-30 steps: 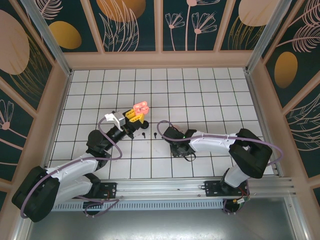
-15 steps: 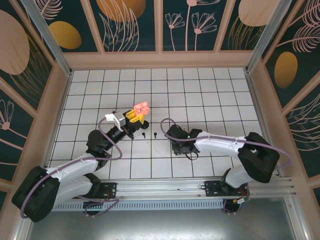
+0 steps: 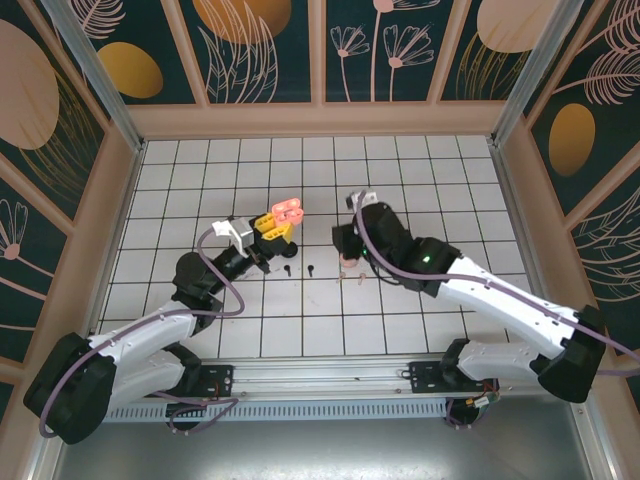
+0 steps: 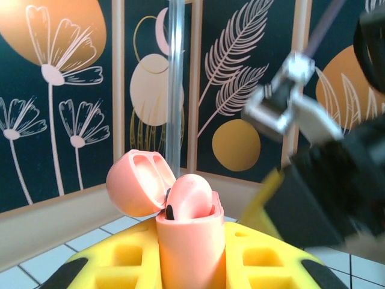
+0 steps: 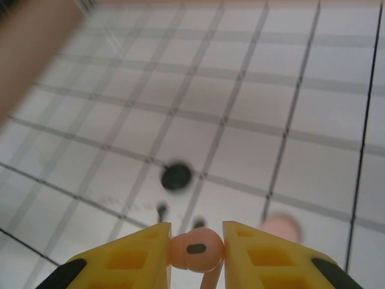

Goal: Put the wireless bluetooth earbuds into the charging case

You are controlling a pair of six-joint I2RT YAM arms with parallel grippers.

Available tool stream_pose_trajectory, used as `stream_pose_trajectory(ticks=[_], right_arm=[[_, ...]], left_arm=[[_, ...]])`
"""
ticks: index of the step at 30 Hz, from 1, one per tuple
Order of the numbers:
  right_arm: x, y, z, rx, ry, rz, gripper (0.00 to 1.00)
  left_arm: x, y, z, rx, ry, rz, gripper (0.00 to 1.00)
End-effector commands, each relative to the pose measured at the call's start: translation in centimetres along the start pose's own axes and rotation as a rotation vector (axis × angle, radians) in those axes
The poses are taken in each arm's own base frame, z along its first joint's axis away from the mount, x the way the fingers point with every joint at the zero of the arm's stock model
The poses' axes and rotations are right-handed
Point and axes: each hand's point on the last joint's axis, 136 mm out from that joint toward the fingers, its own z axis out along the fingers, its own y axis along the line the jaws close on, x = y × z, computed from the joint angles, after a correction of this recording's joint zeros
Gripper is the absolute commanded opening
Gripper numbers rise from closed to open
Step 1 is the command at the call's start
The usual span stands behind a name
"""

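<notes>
White grid table (image 3: 440,180), flower-patterned walls (image 3: 260,50), pink earbud (image 5: 195,248) pinched in my nearly closed right gripper (image 5: 196,239) above the tiles, open pink case (image 4: 186,241) clamped upright in my left gripper (image 3: 276,226), two black earbuds (image 3: 288,269) lying on the table between them.

My right gripper (image 5: 196,239) pinches a pink earbud (image 5: 195,248) between yellow fingers (image 5: 129,259), jaws closed on it; blurred tiled table (image 5: 252,102) below; dark round spot (image 5: 176,176) just ahead of fingertips; pale pink smudge (image 5: 280,227) to their right.
</notes>
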Motion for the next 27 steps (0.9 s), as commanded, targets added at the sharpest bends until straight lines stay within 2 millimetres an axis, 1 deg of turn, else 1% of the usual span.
stream_pose_trajectory(ticks=[1, 2, 5, 7, 9, 14, 21, 27], right_arm=[[-7.3, 1.9, -2.9, -0.063, -0.215, -0.087, 0.27], [-8.7, 2.4, -3.6, -0.086, -0.258, -0.097, 0.27], [-11.8, 3.9, -5.1, -0.157, -0.355, -0.12, 0.28], [-13.0, 4.7, -5.7, -0.207, -0.395, -0.131, 0.29], [-13.7, 5.5, -6.1, -0.252, -0.424, -0.143, 0.29], [-13.8, 6.4, -6.0, -0.323, -0.45, -0.14, 0.29], [-12.9, 6.7, -6.2, -0.404, -0.46, -0.101, 0.29], [-12.1, 6.4, -5.9, -0.456, -0.444, -0.065, 0.29]], left_arm=[[-1.6, -1.0, 1.1, 0.066, -0.029, 0.052, 0.0], [-1.8, -1.1, 1.4, 0.078, -0.03, 0.058, 0.0], [-2.1, -1.3, 2.1, 0.105, -0.03, 0.067, 0.0], [-2.3, -1.4, 2.6, 0.121, -0.033, 0.07, 0.0], [-2.7, -1.5, 3.0, 0.135, -0.045, 0.073, 0.0], [-3.4, -1.6, 3.9, 0.159, -0.073, 0.074, 0.0], [-4.0, -1.7, 4.5, 0.165, -0.103, 0.076, 0.0], [-4.7, -1.8, 4.5, 0.17, -0.128, 0.076, 0.0]])
